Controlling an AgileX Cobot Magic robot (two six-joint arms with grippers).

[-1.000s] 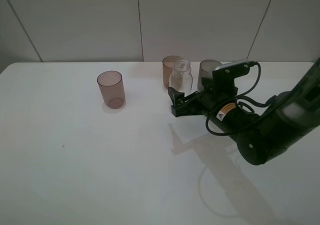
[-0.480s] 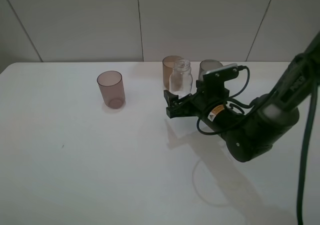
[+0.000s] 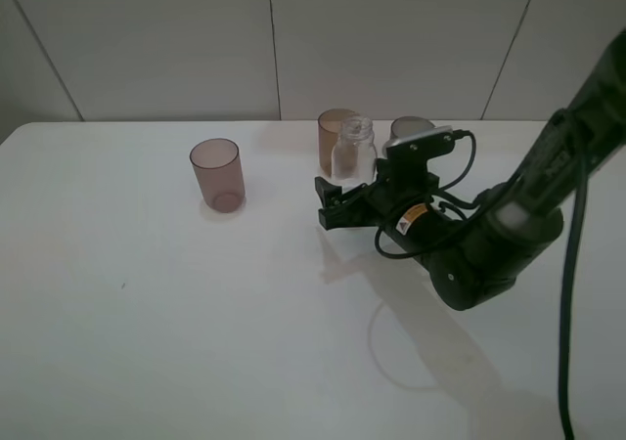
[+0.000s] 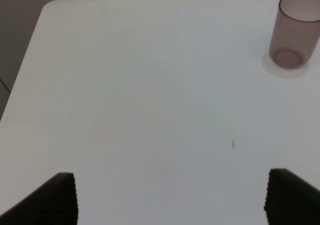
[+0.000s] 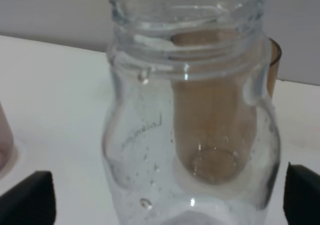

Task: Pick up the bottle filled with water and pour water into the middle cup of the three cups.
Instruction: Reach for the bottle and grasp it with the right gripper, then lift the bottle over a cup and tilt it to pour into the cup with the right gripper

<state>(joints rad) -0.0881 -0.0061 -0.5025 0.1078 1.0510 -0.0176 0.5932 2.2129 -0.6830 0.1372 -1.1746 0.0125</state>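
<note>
Just short of the upright bottle [image 3: 353, 156], the right gripper [image 3: 330, 205] faces it squarely, jaws spread wide and empty, with the amber cup [image 3: 331, 133] directly behind the bottle.

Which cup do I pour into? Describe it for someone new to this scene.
On the white table, look near the back wall, where a clear bottle stands. The middle cup sits just behind the bottle. It is amber-brown; the grey cup is to its right, and the pink cup stands alone far left.
</note>
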